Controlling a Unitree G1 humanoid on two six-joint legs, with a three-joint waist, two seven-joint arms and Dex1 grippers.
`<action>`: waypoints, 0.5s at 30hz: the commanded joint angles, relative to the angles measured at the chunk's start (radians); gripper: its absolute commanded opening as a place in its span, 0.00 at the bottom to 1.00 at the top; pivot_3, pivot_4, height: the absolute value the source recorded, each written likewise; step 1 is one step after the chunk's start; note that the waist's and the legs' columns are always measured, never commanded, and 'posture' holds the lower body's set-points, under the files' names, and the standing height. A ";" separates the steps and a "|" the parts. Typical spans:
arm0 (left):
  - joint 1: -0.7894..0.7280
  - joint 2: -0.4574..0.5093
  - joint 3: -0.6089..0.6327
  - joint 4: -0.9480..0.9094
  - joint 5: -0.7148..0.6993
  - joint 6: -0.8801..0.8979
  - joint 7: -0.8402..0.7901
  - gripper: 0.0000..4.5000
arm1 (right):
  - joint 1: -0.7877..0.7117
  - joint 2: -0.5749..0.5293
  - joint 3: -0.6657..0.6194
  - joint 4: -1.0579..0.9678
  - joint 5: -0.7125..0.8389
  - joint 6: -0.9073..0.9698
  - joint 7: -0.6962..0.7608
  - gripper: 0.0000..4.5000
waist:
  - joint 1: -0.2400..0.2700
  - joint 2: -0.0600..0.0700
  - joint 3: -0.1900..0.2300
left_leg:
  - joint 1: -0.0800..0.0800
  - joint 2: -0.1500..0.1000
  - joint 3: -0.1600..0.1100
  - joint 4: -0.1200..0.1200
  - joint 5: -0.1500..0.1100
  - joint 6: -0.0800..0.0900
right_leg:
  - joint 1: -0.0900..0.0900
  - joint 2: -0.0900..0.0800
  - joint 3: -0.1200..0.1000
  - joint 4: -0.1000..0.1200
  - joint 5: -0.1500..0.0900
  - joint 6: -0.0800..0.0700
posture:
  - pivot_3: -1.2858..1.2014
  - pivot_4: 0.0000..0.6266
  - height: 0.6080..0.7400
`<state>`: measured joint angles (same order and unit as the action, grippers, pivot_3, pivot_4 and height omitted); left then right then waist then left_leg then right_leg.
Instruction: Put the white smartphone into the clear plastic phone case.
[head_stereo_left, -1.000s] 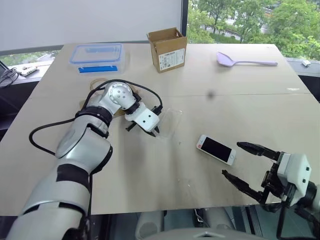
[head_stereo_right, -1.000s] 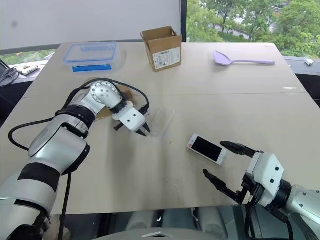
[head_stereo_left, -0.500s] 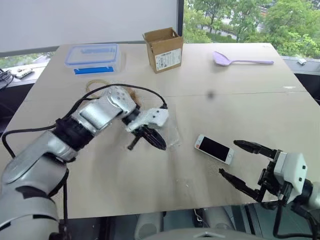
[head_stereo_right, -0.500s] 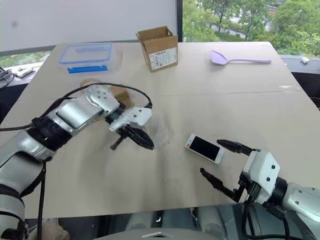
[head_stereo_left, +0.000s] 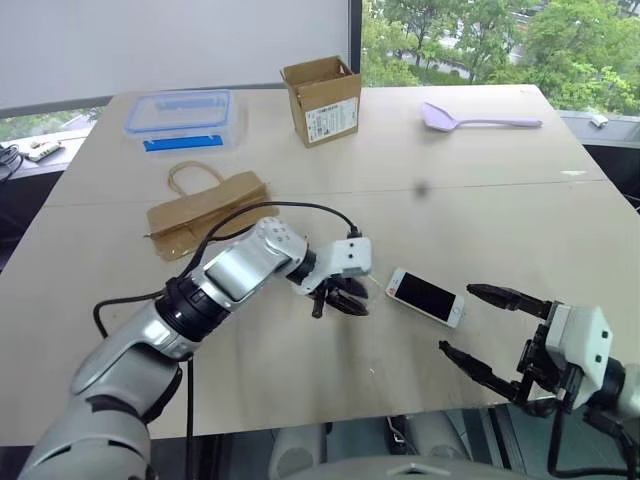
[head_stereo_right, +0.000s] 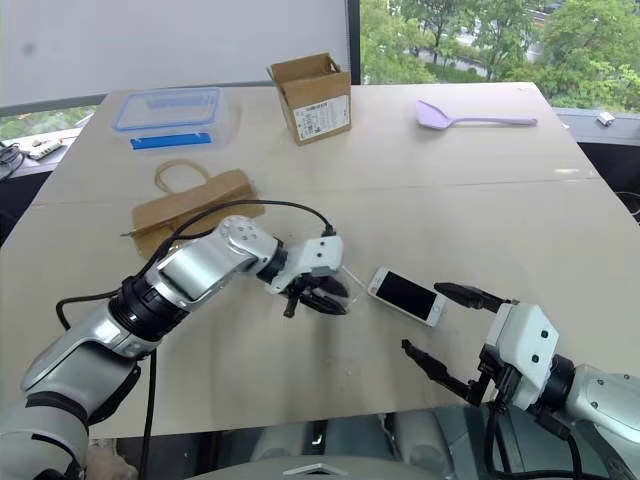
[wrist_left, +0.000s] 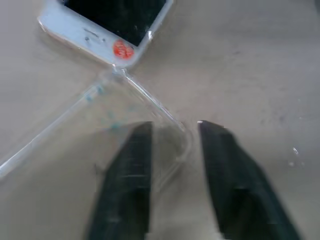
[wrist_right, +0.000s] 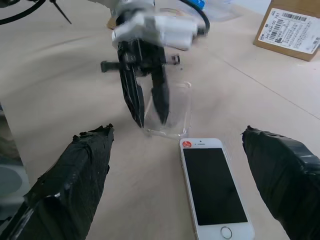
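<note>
While the left arm reaches across the table, its gripper points down, fingers slightly apart astride the clear case's edge. The phone lies just beyond it. The right gripper hovers wide open beside the phone.

Beige table before white wall, leafy window.

Cardboard box, lilac spoon, paper bag

Head stereo downward; wrist cameras close, tableward
</note>
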<state>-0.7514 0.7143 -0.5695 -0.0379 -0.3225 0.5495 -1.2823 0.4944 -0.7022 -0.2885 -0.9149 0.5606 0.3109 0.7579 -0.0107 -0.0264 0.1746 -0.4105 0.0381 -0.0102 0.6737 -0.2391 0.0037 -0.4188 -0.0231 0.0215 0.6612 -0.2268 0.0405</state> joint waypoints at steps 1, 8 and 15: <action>-0.002 0.014 0.121 0.079 -0.018 -0.222 -0.120 0.35 | 0.000 -0.004 -0.018 -0.017 0.012 -0.005 0.004 1.00 | 0.002 0.000 0.000 | 0.000 0.000 0.000 0.000 0.000 0.000 | 0.000 0.000 0.000 0.000 0.000 0.000 | 0.52 0.24 1.00; -0.097 -0.064 0.156 0.498 0.104 -0.674 -0.299 0.35 | -0.015 0.001 -0.003 -0.008 0.004 -0.009 0.001 1.00 | 0.017 0.000 0.000 | -0.001 -0.001 0.001 0.001 0.000 0.000 | 0.000 0.000 0.001 -0.001 0.000 0.000 | 0.52 0.24 1.00; -0.195 -0.072 0.037 0.799 0.145 -0.898 -0.332 0.35 | 0.041 0.011 -0.036 -0.043 0.007 -0.023 0.006 1.00 | 0.023 0.000 0.000 | -0.002 -0.001 0.001 0.001 0.000 0.000 | 0.000 0.000 0.001 -0.001 0.000 0.000 | 0.52 0.24 1.00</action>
<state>-0.9259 0.6293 -0.5066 0.7322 -0.1684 -0.2883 -1.6008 0.5234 -0.6981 -0.2924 -0.9156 0.5578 0.3065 0.7576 0.0124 -0.0262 0.1743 -0.4126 0.0375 -0.0090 0.6742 -0.2391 0.0038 -0.4192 -0.0231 0.0223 0.6599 -0.2267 0.0405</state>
